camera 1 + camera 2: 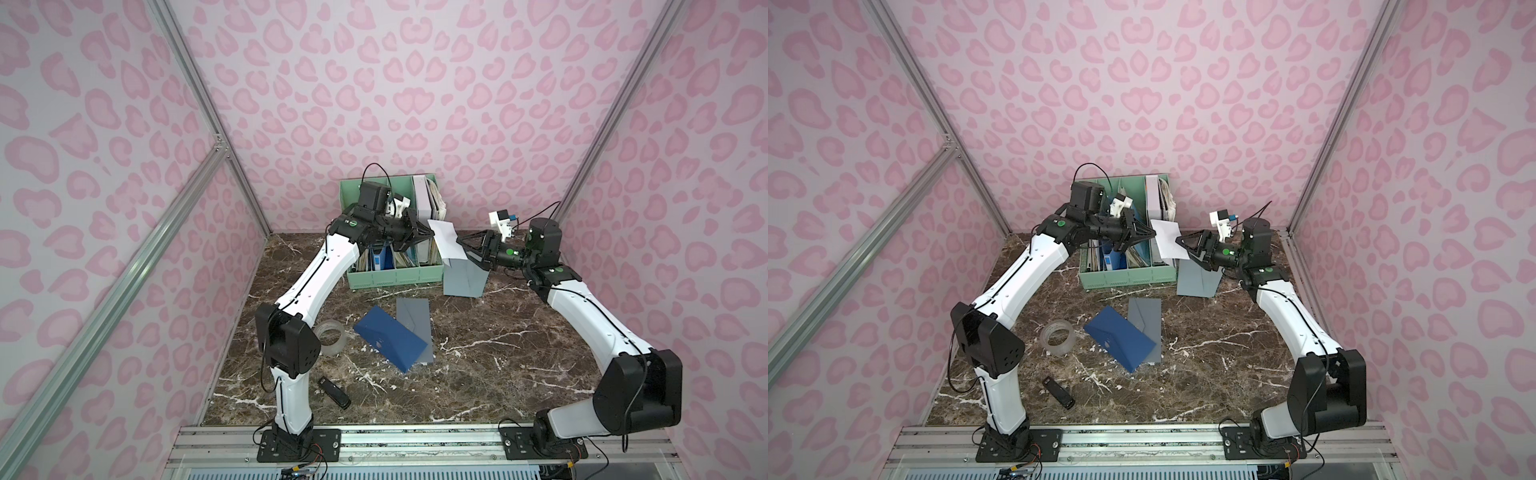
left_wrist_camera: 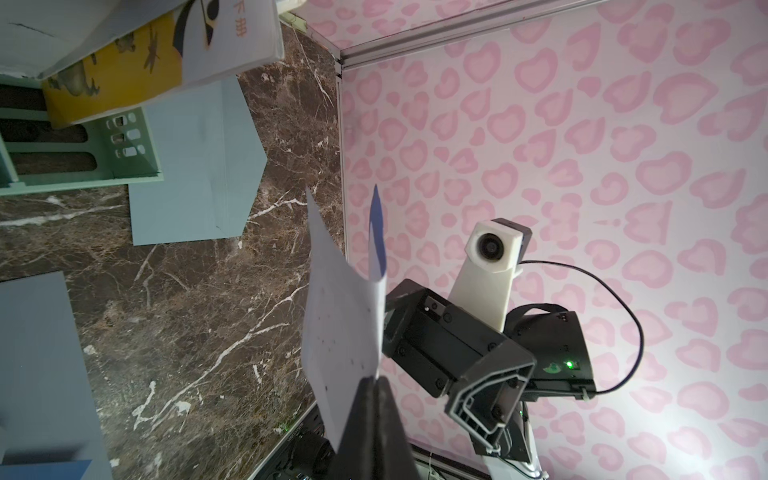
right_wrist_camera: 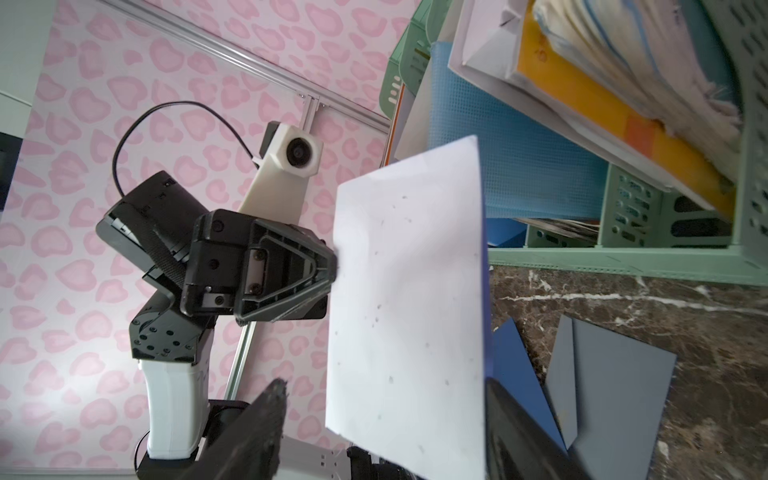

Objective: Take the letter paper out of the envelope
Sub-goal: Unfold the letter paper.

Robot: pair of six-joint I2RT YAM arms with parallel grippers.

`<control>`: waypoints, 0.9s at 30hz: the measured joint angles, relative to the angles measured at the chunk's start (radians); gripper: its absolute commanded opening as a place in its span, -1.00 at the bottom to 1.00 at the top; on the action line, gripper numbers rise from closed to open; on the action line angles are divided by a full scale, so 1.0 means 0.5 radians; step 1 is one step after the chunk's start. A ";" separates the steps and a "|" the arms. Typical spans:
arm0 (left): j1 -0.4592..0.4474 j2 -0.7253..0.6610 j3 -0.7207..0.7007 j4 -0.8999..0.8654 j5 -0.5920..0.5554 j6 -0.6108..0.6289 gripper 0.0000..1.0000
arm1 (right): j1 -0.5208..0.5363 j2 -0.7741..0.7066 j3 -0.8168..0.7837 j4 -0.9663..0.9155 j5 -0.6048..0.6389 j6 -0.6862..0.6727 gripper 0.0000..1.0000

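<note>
Pink heart-print walls (image 1: pixel 415 83), dark marble tabletop (image 1: pixel 498 353): folded white letter paper (image 1: pixel 446 243) hangs mid-frame, left gripper (image 1: pixel 430 233) clamped on one edge, likely for handover. Right gripper (image 1: pixel 463 248) gapes around opposite edge, unclamped. Pale grey-blue paper envelope (image 1: pixel 463 280) lies just below, apparently emptied.

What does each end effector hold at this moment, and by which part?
The left end effector is shut on the white sheet of letter paper, pinching one side edge. The right end effector stands open and holds nothing.
</note>
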 measured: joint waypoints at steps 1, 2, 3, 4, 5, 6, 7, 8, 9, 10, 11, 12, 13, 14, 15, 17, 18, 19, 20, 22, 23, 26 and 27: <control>0.000 0.000 0.005 0.008 0.002 -0.008 -1.00 | -0.003 0.004 -0.006 -0.020 0.003 0.001 0.46; 0.000 0.000 0.010 0.016 0.003 -0.014 -1.00 | -0.006 0.005 -0.013 -0.026 0.008 0.005 0.46; 0.000 0.000 0.013 0.025 0.005 -0.014 -1.00 | -0.007 0.005 -0.012 -0.031 0.008 0.007 0.46; 0.000 0.000 0.014 0.035 0.006 -0.016 -1.00 | -0.004 0.007 -0.008 -0.031 0.006 0.007 0.45; 0.000 0.000 0.014 0.037 0.008 -0.022 -1.00 | -0.003 0.011 -0.002 -0.029 0.004 0.007 0.42; 0.000 0.000 0.014 0.035 0.010 -0.023 -1.00 | -0.002 0.016 0.004 -0.028 -0.001 0.008 0.40; 0.000 0.000 0.014 0.036 0.010 -0.024 -1.00 | 0.000 0.021 0.008 -0.027 -0.001 0.009 0.35; 0.000 0.000 0.014 0.036 0.011 -0.031 -1.00 | 0.001 0.029 0.014 -0.028 -0.003 0.021 0.28; 0.000 0.001 0.014 0.036 0.011 -0.037 -1.00 | 0.000 0.034 0.019 -0.025 -0.003 0.023 0.23; 0.000 0.001 0.014 0.037 0.011 -0.047 -1.00 | 0.000 0.041 0.024 -0.021 -0.005 0.027 0.14; -0.001 0.002 0.014 0.036 0.011 -0.047 -1.00 | 0.002 0.047 0.032 -0.019 -0.008 0.037 0.05; -0.001 0.005 0.014 0.037 0.012 -0.047 -1.00 | 0.005 0.053 0.037 -0.016 -0.007 0.037 -0.05; -0.003 0.010 0.014 0.037 0.014 -0.047 -1.00 | 0.010 0.057 0.042 -0.008 -0.006 0.041 -0.13; -0.005 0.016 0.014 0.037 0.017 -0.047 -1.00 | 0.018 0.060 0.045 -0.005 -0.005 0.047 -0.21; -0.007 0.021 0.014 0.037 0.017 -0.047 -1.00 | 0.018 0.062 0.046 -0.004 -0.005 0.054 -0.25; -0.012 0.031 0.014 0.037 0.017 -0.049 -1.00 | 0.024 0.063 0.047 -0.002 -0.006 0.075 -0.42; -0.016 0.033 0.014 0.037 0.017 -0.053 -1.00 | 0.022 0.066 0.050 -0.004 -0.003 0.076 -0.54; -0.021 0.036 0.014 0.038 0.017 -0.053 -1.00 | 0.022 0.071 0.059 -0.005 0.003 0.080 -0.62; -0.026 0.039 0.014 0.040 0.018 -0.053 -1.00 | 0.022 0.076 0.072 -0.012 0.010 0.081 -0.74; -0.036 0.047 0.014 0.042 0.018 -0.053 -1.00 | 0.022 0.079 0.105 -0.038 0.037 0.070 -1.00; -0.040 0.050 0.014 0.041 0.017 -0.053 -0.82 | 0.026 0.082 0.137 -0.076 0.053 0.050 -1.00; -0.047 0.053 0.014 0.027 0.009 -0.050 -0.16 | 0.035 0.083 0.284 -0.272 0.156 -0.107 -1.00; -0.043 0.053 0.014 0.007 -0.002 -0.047 0.01 | 0.039 0.082 0.351 -0.366 0.204 -0.173 -1.00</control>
